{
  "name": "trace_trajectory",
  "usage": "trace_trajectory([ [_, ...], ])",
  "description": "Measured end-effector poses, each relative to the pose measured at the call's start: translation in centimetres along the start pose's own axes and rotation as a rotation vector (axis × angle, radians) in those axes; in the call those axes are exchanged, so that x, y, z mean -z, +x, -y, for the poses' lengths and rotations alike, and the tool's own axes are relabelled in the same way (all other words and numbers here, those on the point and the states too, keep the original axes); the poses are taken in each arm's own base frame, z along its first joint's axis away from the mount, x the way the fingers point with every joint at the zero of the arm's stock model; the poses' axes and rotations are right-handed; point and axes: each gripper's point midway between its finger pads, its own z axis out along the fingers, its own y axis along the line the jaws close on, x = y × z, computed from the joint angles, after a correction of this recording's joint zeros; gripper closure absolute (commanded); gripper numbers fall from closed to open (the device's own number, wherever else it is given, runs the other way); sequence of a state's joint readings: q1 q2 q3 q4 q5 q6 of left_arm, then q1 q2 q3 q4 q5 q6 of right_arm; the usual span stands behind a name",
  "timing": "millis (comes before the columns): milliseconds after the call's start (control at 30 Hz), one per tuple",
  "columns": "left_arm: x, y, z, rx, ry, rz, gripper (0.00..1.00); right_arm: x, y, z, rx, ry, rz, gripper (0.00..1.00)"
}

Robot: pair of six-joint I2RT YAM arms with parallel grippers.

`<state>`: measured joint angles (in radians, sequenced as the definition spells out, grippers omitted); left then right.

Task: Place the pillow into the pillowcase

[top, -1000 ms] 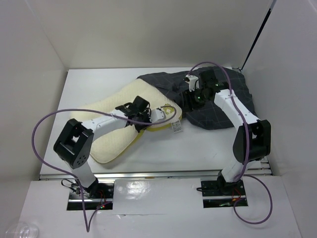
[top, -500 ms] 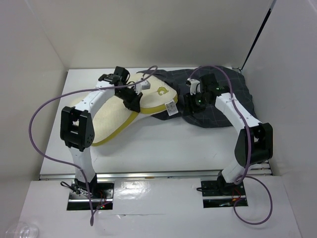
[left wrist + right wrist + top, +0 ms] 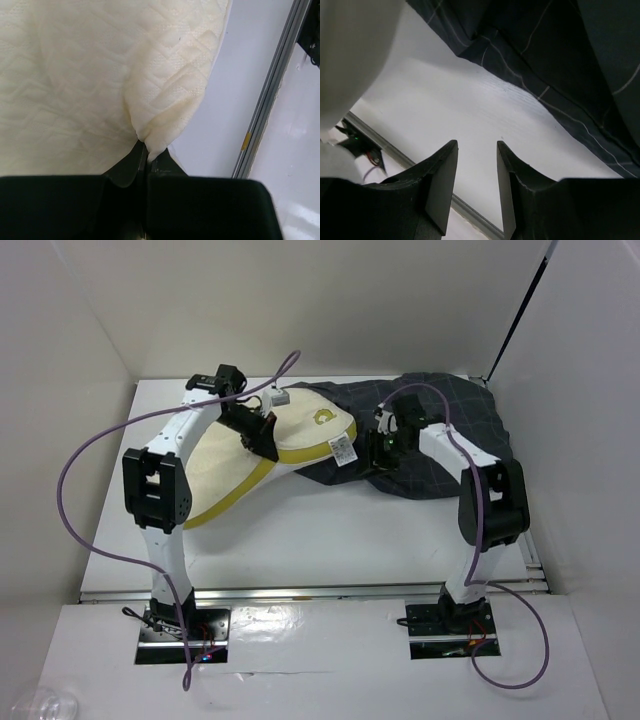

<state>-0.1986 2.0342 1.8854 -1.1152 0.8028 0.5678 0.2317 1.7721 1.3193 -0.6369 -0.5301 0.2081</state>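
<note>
**Pillow end is lying over the pillowcase, not yet inside**

The left gripper (image 3: 146,150) is pinching a fold of the pillow (image 3: 225,465) tight between its fingers, apparently holding that end up so the emblem corner is overlapping the pillowcase (image 3: 455,425). The right gripper (image 3: 476,165) is hovering above the table (image 3: 330,530) just beside the dark hem, fingers parted around nothing, probably lining up to catch the opening.

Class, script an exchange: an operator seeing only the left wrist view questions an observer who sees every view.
Operator: The left gripper pinches the pillow. Where is the pillowcase?
Observer: The pillowcase lies far right on the table; the pillow's emblem end overlaps its left edge.
Operator: Does the right gripper hold it?
Observer: No. The right gripper is open and empty, above bare table beside the hem.
</note>
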Motion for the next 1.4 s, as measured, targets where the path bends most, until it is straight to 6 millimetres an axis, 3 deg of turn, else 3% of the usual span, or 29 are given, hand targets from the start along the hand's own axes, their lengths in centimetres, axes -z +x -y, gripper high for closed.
trace_trajectory([
  [267, 0.5, 0.2, 0.1, 0.022, 0.016, 0.009, 1.0, -2.9, -0.8, -1.0, -0.236, -0.096, -0.031, 0.56],
  [700, 1.2, 0.0, 0.0, 0.038, 0.019, 0.029, 1.0, -4.9, -5.4, -3.3, -0.365, -0.126, 0.07, 0.49],
  [933, 2.1, -1.2, -0.1, 0.013, 0.001, 0.054, 1.0, -6.8, -6.7, -2.4, -0.379, -0.065, 0.096, 0.48],
  [1133, 2.2, -1.1, 0.0, 0.02, 0.005, 0.054, 1.0, -7.2, -6.7, -1.6, -0.388, -0.027, 0.1, 0.45],
  [1400, 2.3, -1.3, -0.1, 0.025, 0.009, 0.056, 1.0, -7.4, -6.9, -0.9, -0.381, 0.012, 0.122, 0.29],
])
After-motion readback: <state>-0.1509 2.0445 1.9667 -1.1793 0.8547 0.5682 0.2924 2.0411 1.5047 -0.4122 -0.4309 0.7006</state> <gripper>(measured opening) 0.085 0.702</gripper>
